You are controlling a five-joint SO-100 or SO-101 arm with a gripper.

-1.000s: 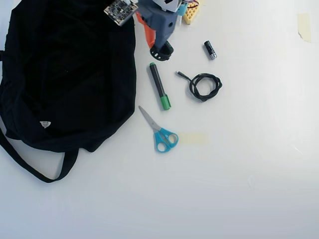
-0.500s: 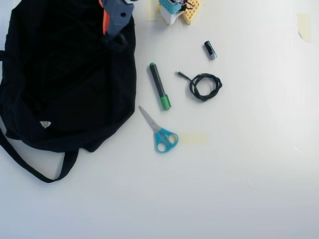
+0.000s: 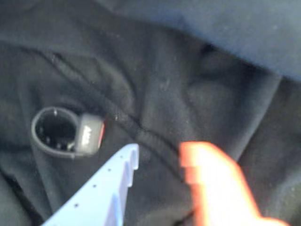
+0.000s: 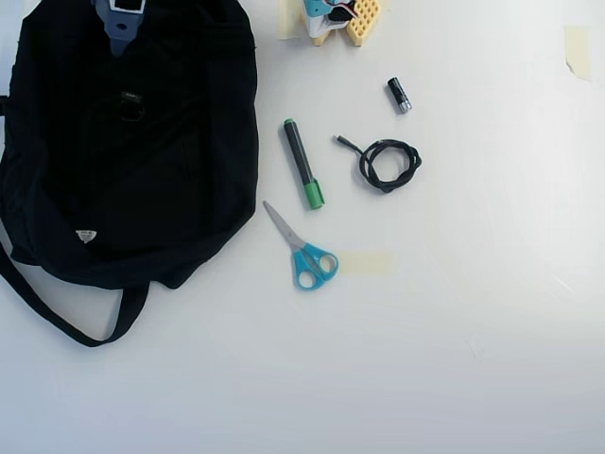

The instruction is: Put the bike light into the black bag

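From my station, the bike light [image 3: 70,133] lies on the black fabric of the black bag [image 4: 198,180], free of the gripper [image 3: 160,153]. In the wrist view I see its round strap loop and grey body with a red edge, resting among the folds just left of the pale blue finger. The orange finger sits to the right, blurred, and there is a clear gap of bare cloth between the two, so I read the gripper as parted and holding nothing.

In the overhead view the arm's blue-grey end [image 4: 120,21] hangs over the top of the bag, near the upper edge of the picture. A small dark shape with a pale fleck lies on the fabric just below it, and I take that to be the bike light, though black on black makes it hard to be sure. I cannot tell whether it sits inside the bag's opening or only on top of the cloth.

On the bench [image 4: 454,331] to the right, outside the bag, are a green-capped marker [image 4: 302,163], blue-handled scissors [image 4: 301,248], a coiled black cable [image 4: 386,161] and a short black cylinder [image 4: 398,95].

My judgement: the release is made and the task is at or near its end. The next move calls for lifting the gripper straight up and clear without snagging the fabric or the strap loop.
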